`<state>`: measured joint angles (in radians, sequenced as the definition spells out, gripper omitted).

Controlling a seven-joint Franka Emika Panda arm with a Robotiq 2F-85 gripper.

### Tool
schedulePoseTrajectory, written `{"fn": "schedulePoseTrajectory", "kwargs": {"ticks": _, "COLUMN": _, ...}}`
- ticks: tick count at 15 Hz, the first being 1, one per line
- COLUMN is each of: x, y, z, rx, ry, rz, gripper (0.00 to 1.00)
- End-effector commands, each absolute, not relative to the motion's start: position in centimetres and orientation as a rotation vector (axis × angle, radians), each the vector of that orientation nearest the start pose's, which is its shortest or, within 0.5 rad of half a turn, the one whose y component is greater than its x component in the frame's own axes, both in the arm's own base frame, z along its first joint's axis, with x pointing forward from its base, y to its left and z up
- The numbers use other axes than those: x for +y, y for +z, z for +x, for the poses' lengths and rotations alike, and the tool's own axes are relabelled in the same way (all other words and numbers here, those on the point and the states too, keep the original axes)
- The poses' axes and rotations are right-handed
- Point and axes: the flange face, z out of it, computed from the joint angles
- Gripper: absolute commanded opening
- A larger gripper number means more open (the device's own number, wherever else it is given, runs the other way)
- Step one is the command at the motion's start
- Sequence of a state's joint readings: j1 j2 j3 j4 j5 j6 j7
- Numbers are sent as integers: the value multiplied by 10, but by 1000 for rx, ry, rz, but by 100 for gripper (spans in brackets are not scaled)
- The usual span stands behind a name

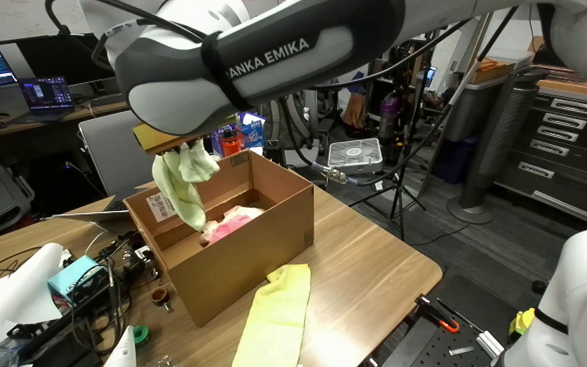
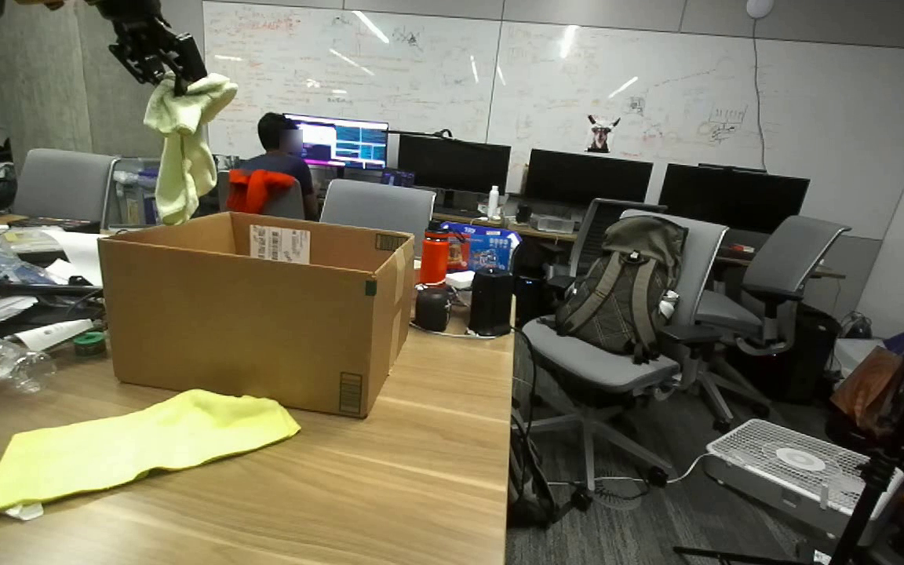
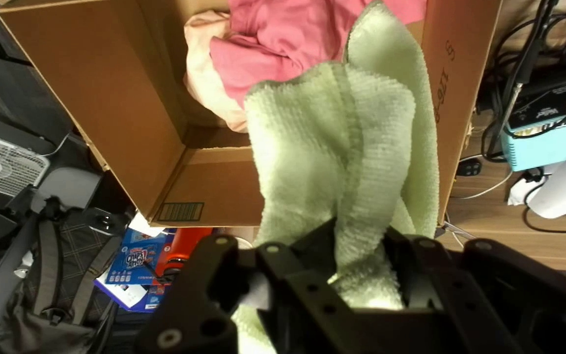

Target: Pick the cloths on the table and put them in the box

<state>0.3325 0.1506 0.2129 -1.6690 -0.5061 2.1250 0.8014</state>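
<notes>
The desk (image 1: 370, 255) is light brown wood with a rounded corner. An open-topped cardboard box (image 1: 252, 260) stands upright on it, and just beside the box a yellow cloth (image 2: 154, 439) lies stretched out. A green roll (image 2: 90, 344) and a clear plastic bottle (image 2: 5, 362) on its side rest on the wood; a black cylinder (image 2: 491, 302) stands near an edge.

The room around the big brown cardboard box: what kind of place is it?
Probably an office or a robotics lab: it has a wide white whiteboard with scribbles on it, flat black computer monitors in a row, and a white and dark-grey robot arm.
</notes>
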Motion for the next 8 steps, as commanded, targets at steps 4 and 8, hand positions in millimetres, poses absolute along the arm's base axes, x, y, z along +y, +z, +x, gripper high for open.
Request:
{"fn": "schedulePoseTrajectory", "kwargs": {"ticks": 4, "x": 302, "y": 558, "z": 586, "rx": 194, "ry": -879, "rz": -3185, "gripper": 3}}
{"fn": "schedulePoseTrajectory", "kwargs": {"ticks": 8, "x": 299, "y": 556, "z": 589, "rx": 220, "ry": -857, "rz": -3194, "gripper": 37}}
